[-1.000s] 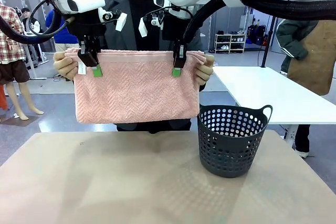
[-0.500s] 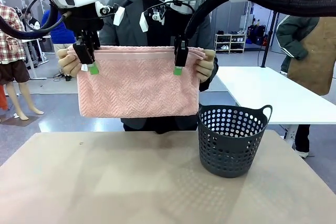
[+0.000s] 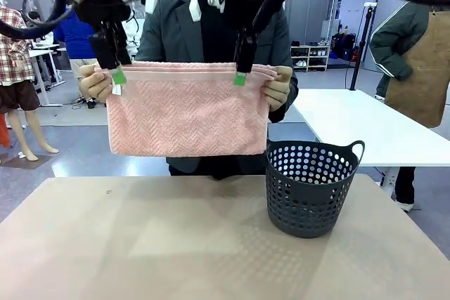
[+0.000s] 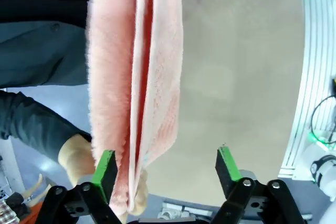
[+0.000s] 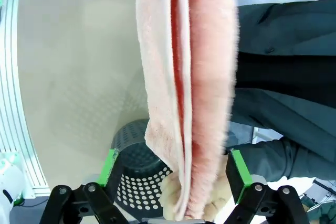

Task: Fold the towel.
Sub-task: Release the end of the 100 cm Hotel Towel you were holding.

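Pink terry towel, herringbone weave, folded rect.

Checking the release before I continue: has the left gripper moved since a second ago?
Yes. The left gripper has risen and shifted slightly toward picture left, away from the dark basket, which stays put.

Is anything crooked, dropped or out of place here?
Nothing stands out. The folded towel hangs roughly level and neat, held at its top corners by the person's hands. The left tool and right tool stand open astride its top edge. The basket stands upright on the table.
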Robot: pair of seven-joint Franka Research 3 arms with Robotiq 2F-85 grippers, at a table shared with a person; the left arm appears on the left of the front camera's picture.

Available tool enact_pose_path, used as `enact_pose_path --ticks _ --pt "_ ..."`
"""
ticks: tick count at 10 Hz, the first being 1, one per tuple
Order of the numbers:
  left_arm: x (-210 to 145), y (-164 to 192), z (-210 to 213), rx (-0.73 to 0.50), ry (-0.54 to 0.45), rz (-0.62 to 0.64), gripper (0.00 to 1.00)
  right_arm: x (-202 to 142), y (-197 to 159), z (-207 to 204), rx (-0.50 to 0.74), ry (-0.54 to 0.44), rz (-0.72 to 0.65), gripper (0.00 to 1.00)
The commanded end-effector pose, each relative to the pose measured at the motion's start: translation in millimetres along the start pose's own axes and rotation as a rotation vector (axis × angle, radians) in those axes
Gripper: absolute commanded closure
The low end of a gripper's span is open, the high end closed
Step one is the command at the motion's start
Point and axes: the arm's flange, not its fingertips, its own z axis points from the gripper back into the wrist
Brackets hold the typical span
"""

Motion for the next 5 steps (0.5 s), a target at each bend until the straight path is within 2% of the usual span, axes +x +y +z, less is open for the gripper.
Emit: enact_pose_path --ticks 1,2,4,5 --pt "-18.8 -6.5 28.4 0.010 -0.139 0.031 0.00 -18.2 -2.7 30.4 -0.006 -0.090 -0.039 0.00" --pt "-32.8 -11.2 46.8 0.021 -0.169 0.060 0.00 -31.0 -0.7 48.6 -0.043 -0.096 -0.066 0.00" --pt "-76.9 -29.3 82.6 0.036 -0.297 0.145 0.00 -78.6 11.5 86.8 -0.089 -0.194 -0.145 0.00" --pt "-104.9 -45.9 96.7 0.085 -0.293 0.218 0.00 -111.9 24.8 100.1 -0.105 -0.209 -0.216 0.00"
